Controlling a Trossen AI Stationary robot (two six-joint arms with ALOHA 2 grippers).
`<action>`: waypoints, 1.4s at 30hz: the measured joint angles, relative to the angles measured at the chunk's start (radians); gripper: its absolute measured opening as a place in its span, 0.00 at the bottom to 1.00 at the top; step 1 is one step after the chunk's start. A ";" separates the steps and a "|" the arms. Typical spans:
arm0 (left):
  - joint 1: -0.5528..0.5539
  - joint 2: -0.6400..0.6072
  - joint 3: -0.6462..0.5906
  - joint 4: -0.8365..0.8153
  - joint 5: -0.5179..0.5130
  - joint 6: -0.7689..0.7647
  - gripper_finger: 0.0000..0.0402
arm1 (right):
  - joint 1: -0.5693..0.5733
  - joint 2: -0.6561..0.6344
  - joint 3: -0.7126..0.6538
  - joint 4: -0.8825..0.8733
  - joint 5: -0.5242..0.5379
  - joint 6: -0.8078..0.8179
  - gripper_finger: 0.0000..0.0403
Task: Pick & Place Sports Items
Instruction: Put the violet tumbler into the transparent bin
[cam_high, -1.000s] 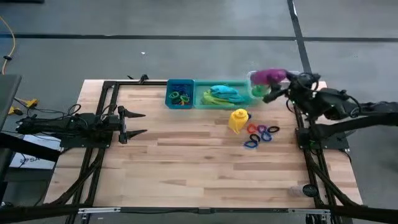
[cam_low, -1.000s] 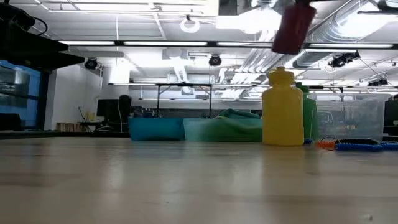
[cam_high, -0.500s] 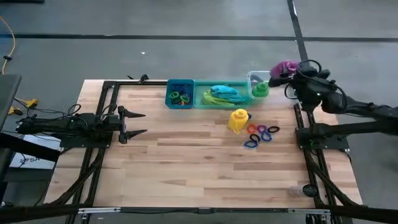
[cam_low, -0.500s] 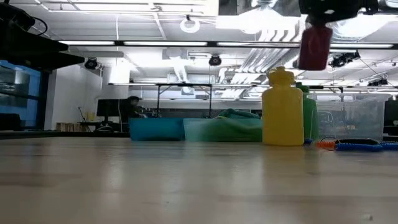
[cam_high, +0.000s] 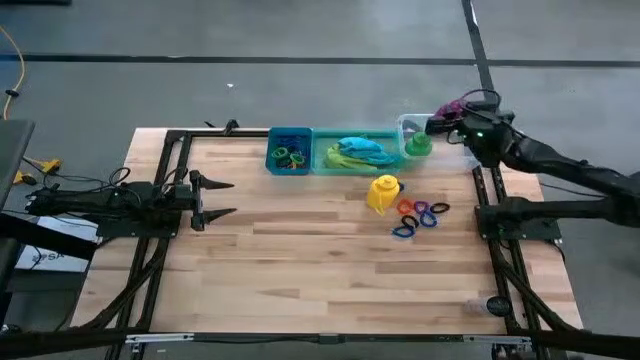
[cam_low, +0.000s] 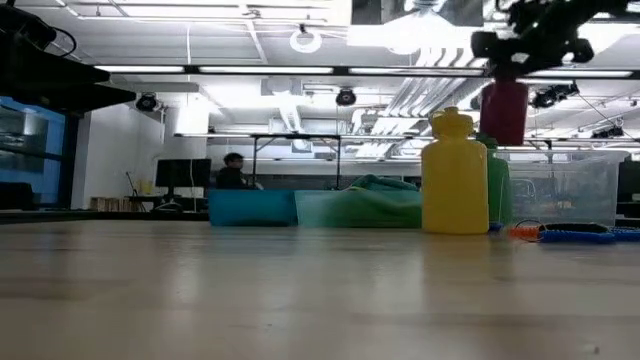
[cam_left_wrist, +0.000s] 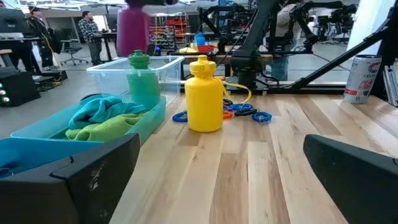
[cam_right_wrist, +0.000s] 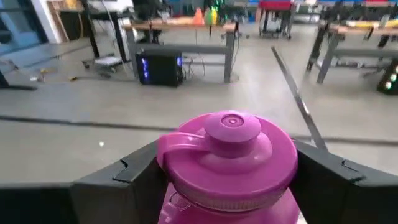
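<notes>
1. the left gripper (cam_high: 222, 198) waited at the left side of the table (cam_high: 300, 270), its two fingers spread apart with nothing between them.
2. a blue bin (cam_high: 289, 150) stood at the far edge of the table and held several small coloured rings (cam_high: 290, 155).
3. just right of it, touching, a green bin (cam_high: 357, 153) held a teal cloth (cam_high: 360, 147) lying on a lime-green cloth (cam_high: 343, 160).
4. a yellow bottle (cam_high: 383, 193) stood upright on the bare wood in front of the green bin, apart from it.
5. a cluster of red, blue and purple rubbery rings (cam_high: 418, 215) lay on the table just right of the yellow bottle.
6. a green bottle (cam_high: 417, 145) stood upright inside the clear bin (cam_high: 407, 124) at the far right corner, next to the green bin.
7. the right gripper (cam_high: 447, 121) hung over the clear bin, its fingers (cam_right_wrist: 127, 177) pinching a purple bottle (cam_right_wrist: 227, 162) on both sides.
8. the purple bottle was held upright in the air above the clear bin, its base not touching anything, as the low view showed.
</notes>
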 joint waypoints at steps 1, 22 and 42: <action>0.000 0.000 0.000 0.000 0.000 0.000 0.92 | -0.017 0.012 0.000 -0.012 -0.016 0.013 0.51; 0.000 0.000 0.000 0.000 0.000 0.000 0.92 | -0.143 0.246 -0.006 -0.026 -0.116 0.061 0.51; 0.000 0.000 0.002 0.000 0.000 0.000 0.92 | -0.153 0.252 -0.255 0.289 -0.150 0.152 0.51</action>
